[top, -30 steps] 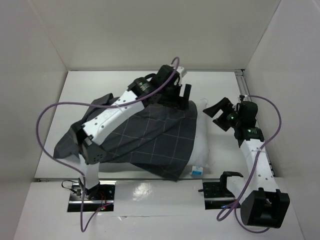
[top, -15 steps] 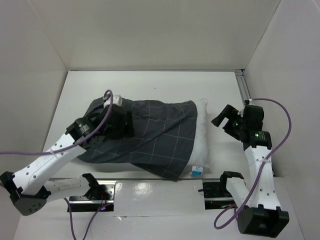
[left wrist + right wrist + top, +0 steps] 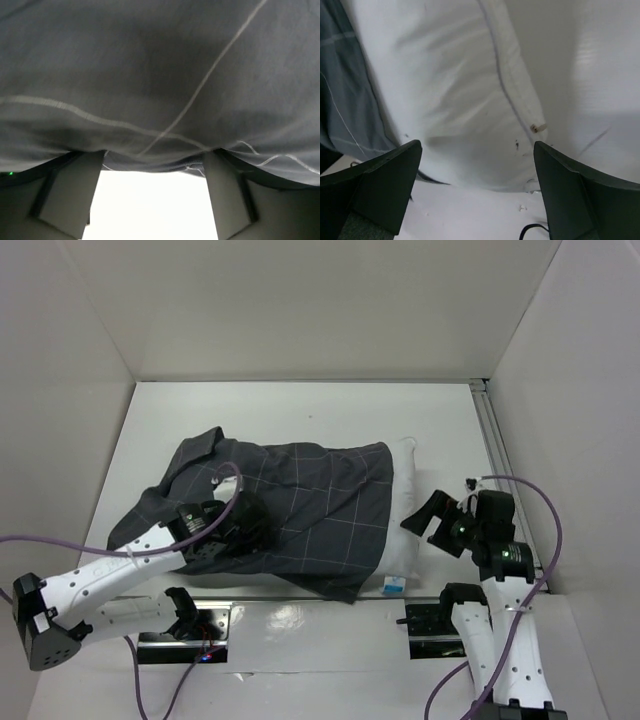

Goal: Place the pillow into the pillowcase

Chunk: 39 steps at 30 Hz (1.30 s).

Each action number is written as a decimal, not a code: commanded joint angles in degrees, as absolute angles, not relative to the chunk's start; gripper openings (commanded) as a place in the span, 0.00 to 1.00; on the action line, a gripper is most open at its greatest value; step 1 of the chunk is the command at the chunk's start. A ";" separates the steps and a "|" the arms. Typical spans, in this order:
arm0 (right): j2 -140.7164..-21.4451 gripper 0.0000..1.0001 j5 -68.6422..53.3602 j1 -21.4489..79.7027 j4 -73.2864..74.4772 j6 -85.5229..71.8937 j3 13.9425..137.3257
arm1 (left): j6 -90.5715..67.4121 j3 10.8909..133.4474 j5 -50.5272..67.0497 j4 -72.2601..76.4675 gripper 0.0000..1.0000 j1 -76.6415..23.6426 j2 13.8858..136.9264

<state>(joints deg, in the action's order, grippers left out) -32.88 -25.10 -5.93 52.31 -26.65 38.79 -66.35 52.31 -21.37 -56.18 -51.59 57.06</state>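
The dark grey checked pillowcase (image 3: 320,500) lies over most of the white pillow (image 3: 403,478). Only the pillow's right end and its small blue tag (image 3: 393,583) stick out. My left gripper (image 3: 252,530) rests low at the pillowcase's near left part. In the left wrist view it (image 3: 155,156) is open, with the pillowcase (image 3: 160,75) hanging just past the fingertips and a bright white surface between the fingers. My right gripper (image 3: 422,520) sits beside the pillow's bare right end. In the right wrist view it (image 3: 476,146) is open, facing the pillow (image 3: 455,85), with the pillowcase's edge (image 3: 340,100) at the left.
White walls close in the table on three sides. A metal rail (image 3: 495,445) runs along the right edge. Purple cables (image 3: 60,540) loop off both arms. The arm bases and their mounting plates (image 3: 190,625) sit along the near edge.
My left arm swung back from the pillow's far right corner to the pillowcase's near left part. The right gripper came nearer and closed in on the pillow's bare end. The pillowcase's left side shifted.
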 commanded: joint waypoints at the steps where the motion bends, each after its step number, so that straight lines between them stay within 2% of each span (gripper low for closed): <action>1: -29.36 1.00 -35.06 -5.54 51.43 -28.82 32.36 | -65.84 50.89 -24.78 -49.75 0.88 -51.94 60.46; 2: -29.36 1.00 -36.29 -5.54 49.94 -29.61 30.60 | -65.83 50.89 -26.70 -49.05 0.85 -51.94 61.60; 4: -28.75 0.97 -39.81 -5.54 43.79 -32.59 25.42 | -63.64 54.39 -28.55 -48.52 0.68 -51.42 65.47; 5: -28.74 0.92 -40.68 -5.54 41.33 -33.83 24.27 | -62.94 55.71 -30.57 -48.52 0.45 -51.42 66.78; 6: -28.74 0.83 -42.69 -5.54 38.70 -36.27 23.04 | -62.06 58.94 -31.19 -49.65 0.31 -50.89 69.15; 8: -28.74 0.66 -42.71 -5.54 32.12 -38.23 23.03 | -60.13 62.21 -32.07 -49.66 0.03 -50.89 71.09; 9: -30.92 0.57 -42.71 -5.54 30.86 -38.23 25.20 | -59.33 66.05 -32.69 -49.66 0.00 -50.37 71.97; 10: -32.07 0.41 -42.71 -5.02 29.81 -38.23 26.53 | -57.06 68.18 -32.70 -49.66 0.00 -50.36 72.77; 14: -37.96 0.00 -40.62 -5.01 31.27 -34.03 37.06 | -52.13 78.38 -32.70 -50.27 0.00 -50.36 75.40; 20: -41.04 0.00 -31.57 -5.01 46.56 -24.00 58.93 | -48.87 90.52 -29.45 -55.71 0.00 -53.53 73.22; 27: -37.09 0.00 -18.74 -4.39 70.17 -21.18 71.17 | -53.26 91.85 -19.27 -64.16 0.00 -57.22 62.85; 30: -36.47 0.00 -18.44 -4.39 75.49 -21.70 77.84 | -53.26 96.75 -13.81 -67.23 0.00 -57.22 62.23; 33: -39.01 0.00 -21.01 -2.03 75.50 -26.36 78.57 | -52.13 107.90 -15.28 -71.88 0.00 -56.69 65.73; 35: -42.35 0.00 -20.58 -2.02 74.01 -26.37 77.96 | -48.18 114.31 -17.23 -74.00 0.00 -54.86 73.19; 38: -50.51 0.00 -18.56 -1.50 64.48 -25.84 75.33 | -37.03 122.50 -13.65 -71.64 0.00 -44.42 82.15; 39: -56.98 0.00 -17.85 -1.49 61.47 -25.84 75.32 | -34.65 125.56 -9.97 -68.93 0.00 -38.56 88.79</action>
